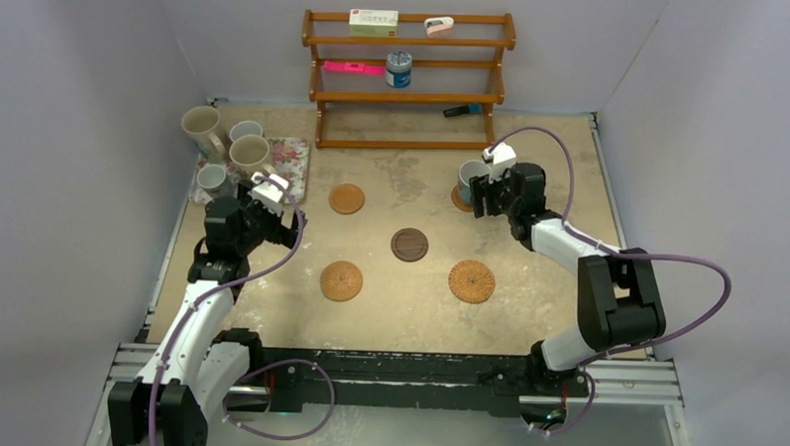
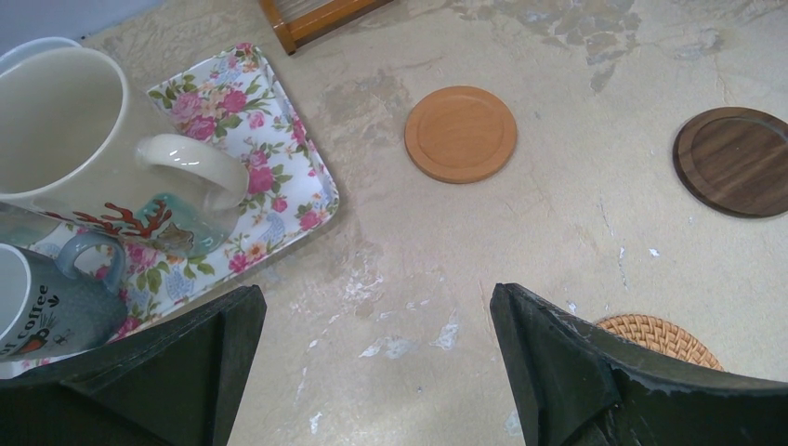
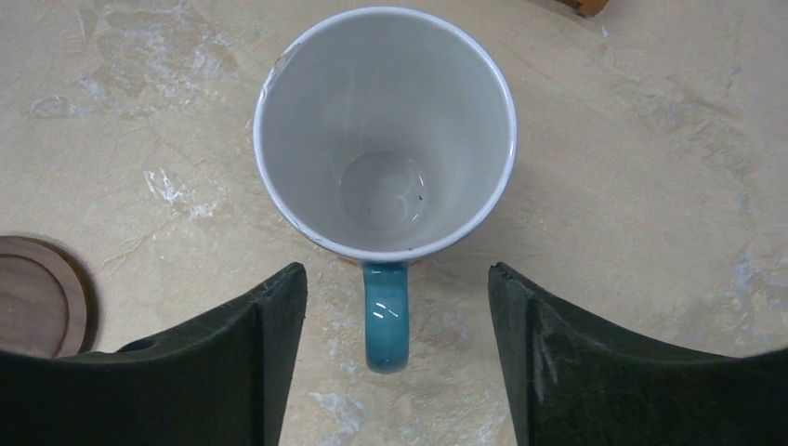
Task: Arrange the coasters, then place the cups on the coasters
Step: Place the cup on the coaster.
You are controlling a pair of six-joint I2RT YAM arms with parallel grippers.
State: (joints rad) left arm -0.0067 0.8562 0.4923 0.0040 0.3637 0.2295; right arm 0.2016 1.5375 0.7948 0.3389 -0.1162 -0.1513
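Observation:
A light blue cup [image 1: 469, 175] stands upright on a tan coaster [image 1: 458, 200] at the right rear. My right gripper [image 1: 479, 194] is open just beside it. In the right wrist view the cup's handle [image 3: 386, 316] lies between the fingers [image 3: 269, 325] without touching either one. Three more cups, a large cream one [image 1: 200, 124], a second cream one [image 1: 249, 154] and a small grey one [image 1: 212, 179], stand on the floral tray [image 1: 292, 158]. My left gripper [image 1: 284, 211] hangs open and empty beside that tray. A smooth orange coaster [image 1: 347, 199], a dark brown coaster [image 1: 409, 244] and two woven coasters [image 1: 340, 281] [image 1: 471, 281] lie bare.
A wooden shelf rack [image 1: 407, 97] stands at the back with a tin can [image 1: 398, 69] and small items on it. Another small cup [image 1: 244, 130] sits behind the tray. Grey walls close in the table on the left, back and right.

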